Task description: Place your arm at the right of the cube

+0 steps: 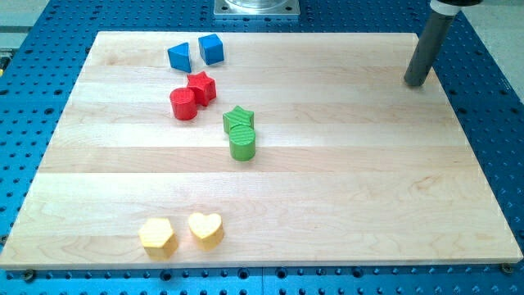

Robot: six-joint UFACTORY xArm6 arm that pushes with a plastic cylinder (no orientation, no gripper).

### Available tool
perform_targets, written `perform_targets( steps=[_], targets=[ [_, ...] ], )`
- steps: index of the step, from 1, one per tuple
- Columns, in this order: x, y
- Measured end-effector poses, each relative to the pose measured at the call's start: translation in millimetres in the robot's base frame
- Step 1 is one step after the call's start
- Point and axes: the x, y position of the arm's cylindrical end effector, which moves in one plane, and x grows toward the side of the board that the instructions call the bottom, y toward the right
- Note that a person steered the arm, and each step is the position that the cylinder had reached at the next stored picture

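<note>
A blue cube [211, 48] sits near the view's top left of the wooden board [344, 180], with a blue wedge-like block [179, 56] touching or nearly touching it on its left. My tip [416, 83] is at the view's top right, near the board's right edge, far to the right of the cube and slightly lower in the view. Nothing touches the tip.
A red star [201, 87] and a red cylinder [183, 104] lie below the blue blocks. A green star [238, 120] and a green cylinder [242, 142] sit near the middle. A yellow hexagon [156, 236] and a yellow heart [205, 229] lie at the bottom left.
</note>
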Motion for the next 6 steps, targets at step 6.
perform_targets(
  steps=[6],
  targets=[
    [-86.0,-218.7]
  ],
)
